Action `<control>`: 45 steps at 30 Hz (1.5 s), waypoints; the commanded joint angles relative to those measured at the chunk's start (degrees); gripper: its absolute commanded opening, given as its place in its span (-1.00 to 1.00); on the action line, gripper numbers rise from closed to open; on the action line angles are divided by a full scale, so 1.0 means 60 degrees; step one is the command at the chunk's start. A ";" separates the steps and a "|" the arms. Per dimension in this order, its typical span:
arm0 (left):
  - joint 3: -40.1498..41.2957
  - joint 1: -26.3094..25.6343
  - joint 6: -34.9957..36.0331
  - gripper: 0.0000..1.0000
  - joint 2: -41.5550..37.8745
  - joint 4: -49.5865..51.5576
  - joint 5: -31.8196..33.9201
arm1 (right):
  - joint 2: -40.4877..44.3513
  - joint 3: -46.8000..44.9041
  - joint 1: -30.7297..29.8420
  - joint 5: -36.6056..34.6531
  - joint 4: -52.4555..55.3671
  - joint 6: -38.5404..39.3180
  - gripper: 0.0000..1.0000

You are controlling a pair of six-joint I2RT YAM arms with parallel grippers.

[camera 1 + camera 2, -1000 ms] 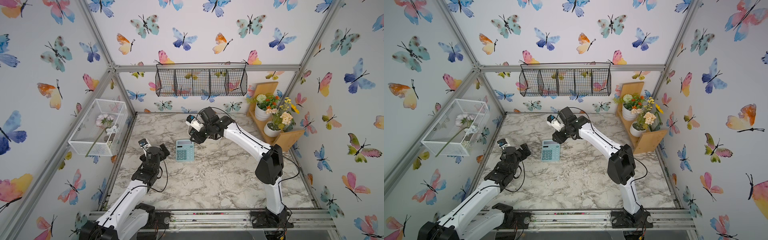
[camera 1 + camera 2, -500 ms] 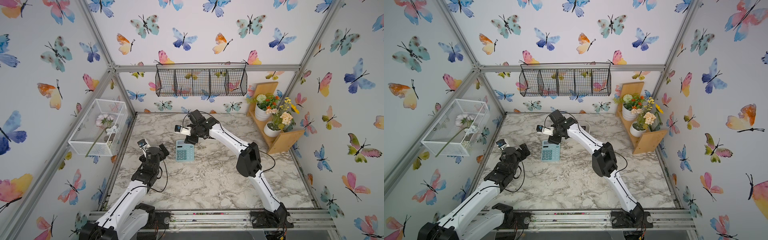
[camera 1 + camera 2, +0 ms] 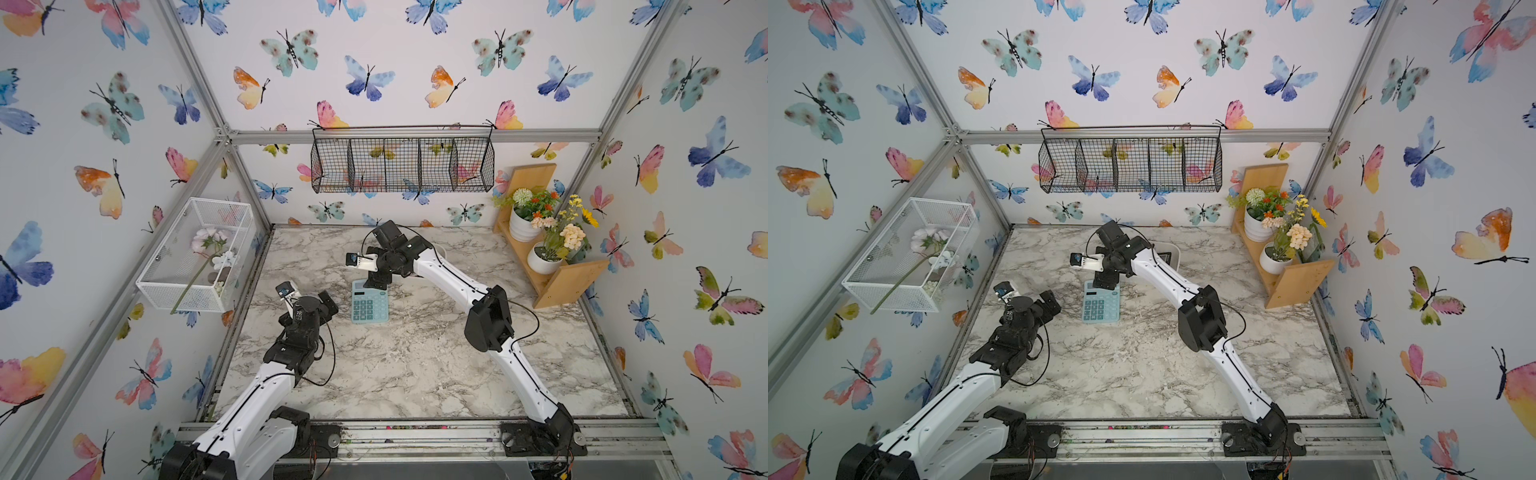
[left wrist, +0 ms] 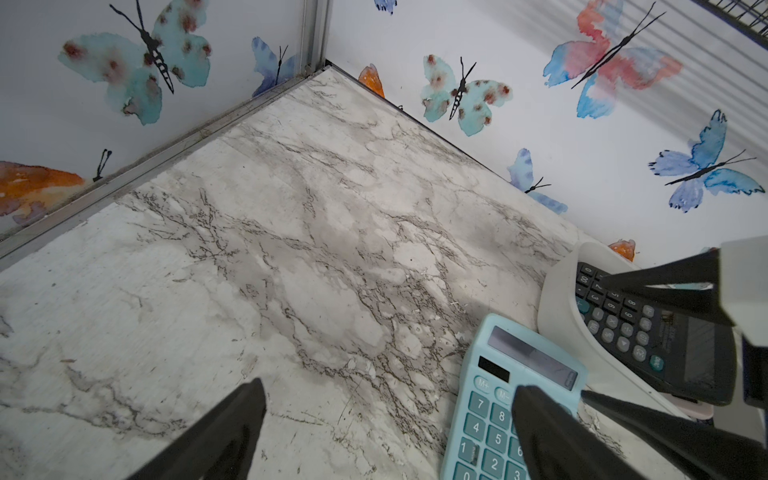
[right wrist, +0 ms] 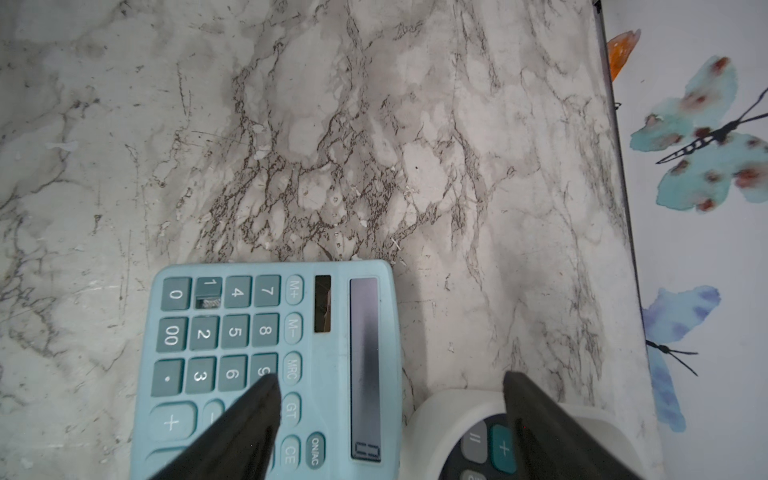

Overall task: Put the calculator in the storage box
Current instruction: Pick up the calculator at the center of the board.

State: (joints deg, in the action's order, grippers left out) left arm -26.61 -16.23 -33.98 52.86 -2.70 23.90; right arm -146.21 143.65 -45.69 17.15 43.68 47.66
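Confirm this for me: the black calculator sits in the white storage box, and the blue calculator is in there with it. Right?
Not quite. The black calculator does sit in the storage box, but the blue calculator is not in there with it. It lies flat on the marble table beside the box. The left wrist view shows both.

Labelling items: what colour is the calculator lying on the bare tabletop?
The calculator is light blue, teal keys; best in right wrist view.
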 commanded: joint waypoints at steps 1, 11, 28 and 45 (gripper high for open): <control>0.0023 0.0031 -0.0048 0.97 -0.0024 -0.0117 0.0049 | -0.0494 0.0182 -0.0009 0.0422 -0.0326 0.0129 0.78; 0.0014 0.0043 -0.0021 0.98 0.0055 -0.0161 0.0052 | -0.1052 0.0373 0.0053 0.0665 -0.0879 -0.0071 0.84; 0.0055 0.0038 -0.0035 0.97 0.0176 -0.0232 0.0056 | -0.1500 0.0261 0.0555 0.1670 -0.0890 -0.0765 0.82; 0.0110 0.0038 -0.0065 0.97 0.0243 -0.0325 -0.0052 | -0.1560 -0.0544 0.0351 0.1865 -0.0264 -0.0430 0.72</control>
State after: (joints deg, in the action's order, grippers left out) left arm -26.57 -16.23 -34.00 54.02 -3.86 23.90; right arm -153.34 142.26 -43.24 28.08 38.24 44.80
